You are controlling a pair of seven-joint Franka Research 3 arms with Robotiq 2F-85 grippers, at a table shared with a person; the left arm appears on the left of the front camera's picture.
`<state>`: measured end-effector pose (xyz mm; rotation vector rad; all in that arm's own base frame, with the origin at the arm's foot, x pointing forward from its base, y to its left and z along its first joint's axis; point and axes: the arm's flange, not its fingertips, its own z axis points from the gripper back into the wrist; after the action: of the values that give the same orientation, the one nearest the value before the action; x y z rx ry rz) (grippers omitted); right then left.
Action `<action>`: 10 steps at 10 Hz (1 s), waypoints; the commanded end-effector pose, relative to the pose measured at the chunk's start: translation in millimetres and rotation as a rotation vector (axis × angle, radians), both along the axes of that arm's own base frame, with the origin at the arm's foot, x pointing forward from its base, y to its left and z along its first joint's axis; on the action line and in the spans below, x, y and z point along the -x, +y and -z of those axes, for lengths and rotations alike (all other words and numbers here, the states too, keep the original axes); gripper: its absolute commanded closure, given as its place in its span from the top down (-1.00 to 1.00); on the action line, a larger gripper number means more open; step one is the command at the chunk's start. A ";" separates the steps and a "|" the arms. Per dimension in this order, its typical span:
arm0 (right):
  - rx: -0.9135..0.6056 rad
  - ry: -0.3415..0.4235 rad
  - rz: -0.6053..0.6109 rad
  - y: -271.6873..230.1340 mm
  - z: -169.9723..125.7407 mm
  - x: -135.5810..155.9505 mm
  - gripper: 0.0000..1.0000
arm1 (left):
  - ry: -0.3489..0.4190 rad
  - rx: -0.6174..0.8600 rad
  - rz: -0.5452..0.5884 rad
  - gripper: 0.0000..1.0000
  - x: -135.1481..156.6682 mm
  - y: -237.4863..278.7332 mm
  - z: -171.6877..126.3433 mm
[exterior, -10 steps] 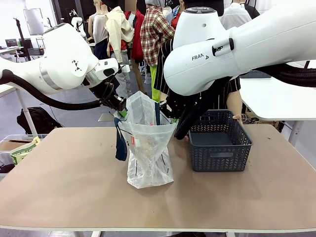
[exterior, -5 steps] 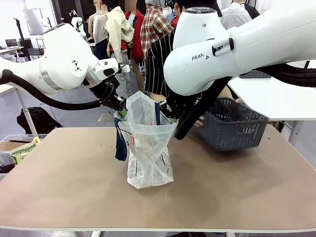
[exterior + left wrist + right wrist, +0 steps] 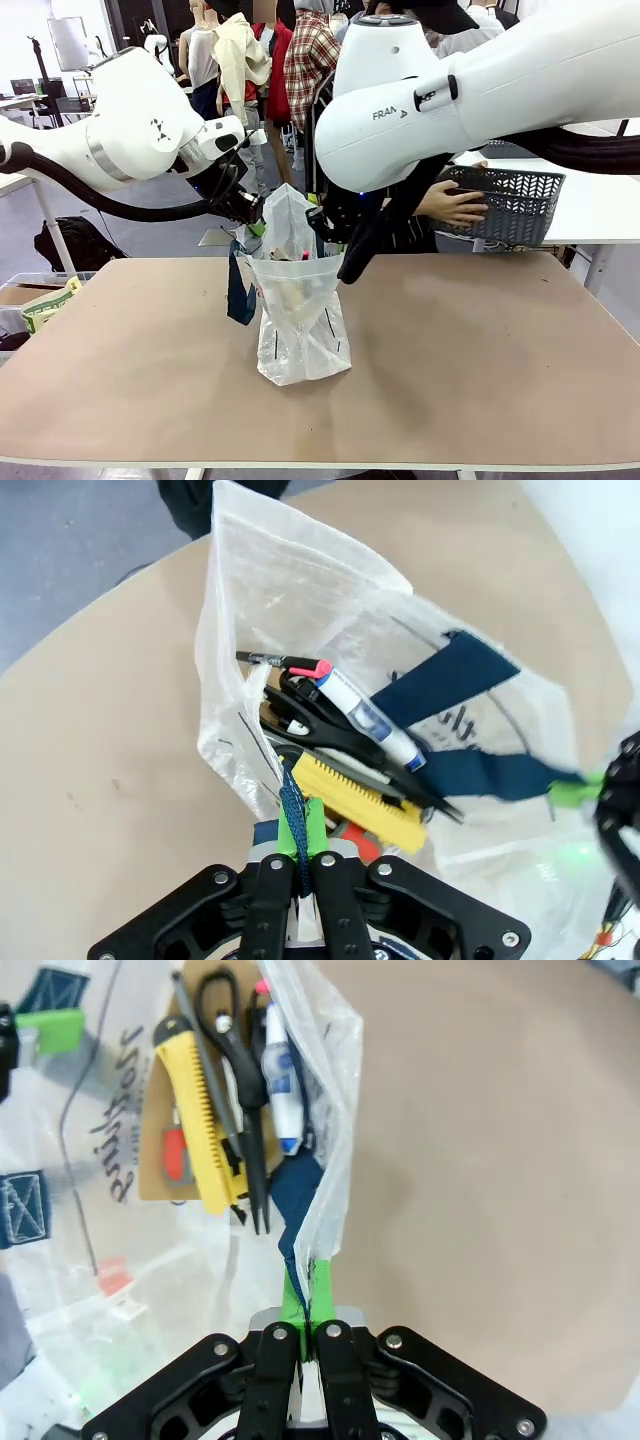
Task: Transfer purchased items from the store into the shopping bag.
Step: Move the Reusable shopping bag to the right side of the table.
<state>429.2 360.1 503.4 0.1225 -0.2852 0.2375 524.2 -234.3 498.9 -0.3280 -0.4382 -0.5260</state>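
Observation:
The shopping bag (image 3: 300,335) stands mid-table, translucent white with a dark blue handle (image 3: 240,290) hanging at its left. My left gripper (image 3: 250,213) is shut on the bag's left rim, pinching blue handle strap (image 3: 292,815). On the opposite rim my right gripper (image 3: 336,243) is shut, the plastic edge (image 3: 325,1200) caught between its pads. Together they hold the mouth open. Inside lie purchased items: a yellow-and-black cutter (image 3: 355,802), black scissors (image 3: 240,1100), a white-and-blue stick (image 3: 365,715) and a thin black-and-red pen (image 3: 290,664). A person's hand (image 3: 455,205) holds the store basket (image 3: 515,200) in the air at the back right.
A brown tabletop (image 3: 480,350) spreads to the right of the bag. A white table (image 3: 600,215) stands behind the raised basket. A box with a yellow packet (image 3: 45,300) sits off the table's left edge.
The person has lifted the basket off the table, tilted it, then carried it up and to the back right. Both grippers keep their hold on the bag, which shifted slightly left.

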 end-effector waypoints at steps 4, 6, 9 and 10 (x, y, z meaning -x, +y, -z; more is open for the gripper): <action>0.026 -0.011 -0.033 31.2 3.7 -11.9 -1.00 | 0.065 0.165 -0.081 -0.94 5.2 -6.0 -25.4; -0.005 -0.020 -0.061 35.7 1.3 -11.8 -1.00 | 0.111 0.190 -0.141 -0.18 -1.7 -4.2 -23.6; -0.033 -0.038 -0.175 47.3 -6.6 -11.7 -1.00 | 0.150 0.227 -0.153 0.08 -11.7 -5.3 -20.3; -0.033 -0.034 -0.211 54.5 -5.7 -13.9 -1.00 | 0.176 0.251 -0.130 0.08 -12.8 -4.6 -19.4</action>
<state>434.7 407.5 511.3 0.1517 -0.3061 0.3910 531.8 -241.9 516.6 -0.5230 -0.3799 -0.3097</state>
